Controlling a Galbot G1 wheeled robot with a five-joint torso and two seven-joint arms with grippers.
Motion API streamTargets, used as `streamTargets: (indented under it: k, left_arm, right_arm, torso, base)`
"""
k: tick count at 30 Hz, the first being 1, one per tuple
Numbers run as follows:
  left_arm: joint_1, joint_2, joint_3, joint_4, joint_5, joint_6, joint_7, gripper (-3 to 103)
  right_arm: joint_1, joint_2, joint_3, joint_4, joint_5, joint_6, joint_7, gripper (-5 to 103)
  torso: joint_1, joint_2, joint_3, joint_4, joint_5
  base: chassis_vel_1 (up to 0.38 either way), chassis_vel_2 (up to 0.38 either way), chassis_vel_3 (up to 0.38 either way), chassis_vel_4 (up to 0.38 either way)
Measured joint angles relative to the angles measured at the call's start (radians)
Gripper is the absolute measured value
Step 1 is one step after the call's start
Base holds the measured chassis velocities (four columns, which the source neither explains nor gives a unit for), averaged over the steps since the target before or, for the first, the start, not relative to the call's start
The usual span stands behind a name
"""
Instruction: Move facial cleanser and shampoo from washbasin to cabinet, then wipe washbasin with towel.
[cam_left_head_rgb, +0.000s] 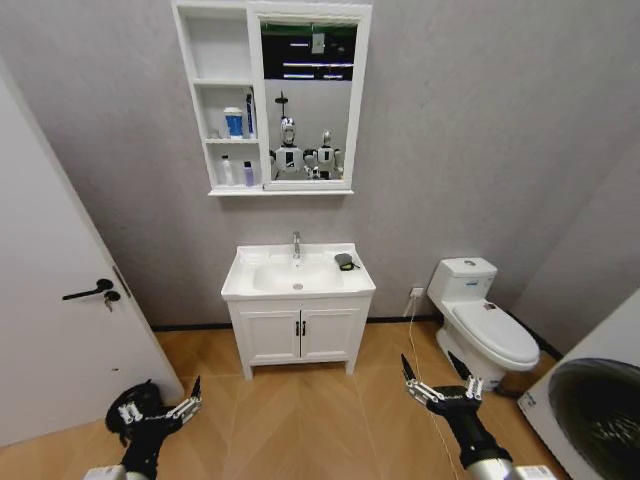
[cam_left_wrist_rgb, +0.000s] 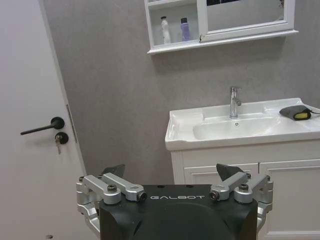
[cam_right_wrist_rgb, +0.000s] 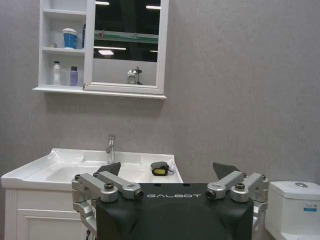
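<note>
The white washbasin (cam_left_head_rgb: 245, 285) stands against the wall straight ahead, with the dark towel (cam_left_head_rgb: 345, 262) (cam_left_wrist_rgb: 295, 112) (cam_right_wrist_rgb: 159, 168) lying on its right rim. Above it hangs the cabinet (cam_left_head_rgb: 280, 190) with a mirror. In its lowest compartment stand a white bottle (cam_left_head_rgb: 227, 171) (cam_left_wrist_rgb: 163, 31) (cam_right_wrist_rgb: 56, 73) and a purple bottle (cam_left_head_rgb: 248, 174) (cam_left_wrist_rgb: 184, 29) (cam_right_wrist_rgb: 73, 76), apparently the facial cleanser and shampoo; which is which I cannot tell. My left gripper (cam_left_head_rgb: 165, 395) (cam_left_wrist_rgb: 171, 172) and right gripper (cam_left_head_rgb: 430, 372) (cam_right_wrist_rgb: 167, 169) are held up in the air, well short of the basin, both open and holding nothing.
A white door with a black handle (cam_left_head_rgb: 95, 291) stands on the left. A toilet (cam_left_head_rgb: 480, 320) sits right of the basin, and a washing machine (cam_left_head_rgb: 600, 400) is at the near right. A blue cup (cam_left_head_rgb: 234, 121) stands on the cabinet's middle shelf. Wooden floor lies ahead.
</note>
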Motion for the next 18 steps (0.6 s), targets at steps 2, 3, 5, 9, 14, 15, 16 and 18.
streamTargets:
  k: [2,3,5,9,14,15,16,18]
  left_arm:
    - [0.000,0.000,0.000,0.000,0.000,0.000,0.000,100]
    - [0.000,0.000,0.000,0.000,0.000,0.000,0.000,100]
    - [0.000,0.000,0.000,0.000,0.000,0.000,0.000,100]
    - [0.000,0.000,0.000,0.000,0.000,0.000,0.000,100]
    - [0.000,0.000,0.000,0.000,0.000,0.000,0.000,100]
    - [0.000,0.000,0.000,0.000,0.000,0.000,0.000,100]
    - [0.000,0.000,0.000,0.000,0.000,0.000,0.000,100]
    - [0.000,0.000,0.000,0.000,0.000,0.000,0.000,100]
  right_arm:
    - [0.000,0.000,0.000,0.000,0.000,0.000,0.000,100]
    - [0.000,0.000,0.000,0.000,0.000,0.000,0.000,100]
    - [0.000,0.000,0.000,0.000,0.000,0.000,0.000,100]
    - [0.000,0.000,0.000,0.000,0.000,0.000,0.000,100]
    - [0.000,0.000,0.000,0.000,0.000,0.000,0.000,100]
    - [0.000,0.000,0.000,0.000,0.000,0.000,0.000,100]
    - [0.000,0.000,0.000,0.000,0.000,0.000,0.000,100]
    - [0.000,0.000,0.000,0.000,0.000,0.000,0.000,100]
  torso:
    - [0.000,0.000,0.000,0.0001,-0.0004]
    - [0.000,0.000,0.000,0.0002,-0.0008]
    - [0.000,0.000,0.000,0.0001,-0.0004]
    - [0.000,0.000,0.000,0.0001,-0.0008]
    - [-0.001,0.001,0.000,0.0003,-0.0005]
    - [-0.001,0.001,0.000,0.0001,-0.0007]
    - [-0.001,0.001,0.000,0.0001,-0.0007]
    - [0.000,0.000,0.000,-0.0001,0.0000]
  base:
    - [0.352,-0.338,-0.385,0.344]
    - [0.357,-0.364,-0.340,0.353]
    - [0.344,-0.364,-0.350,0.347]
    - [0.331,-0.341,-0.328,0.335]
    - [0.209,-0.172,-0.223,0.207]
    - [0.077,0.040,-0.092,0.114]
    - [0.077,0.040,-0.092,0.114]
    - [-0.032,-0.017,-0.013,-0.014]
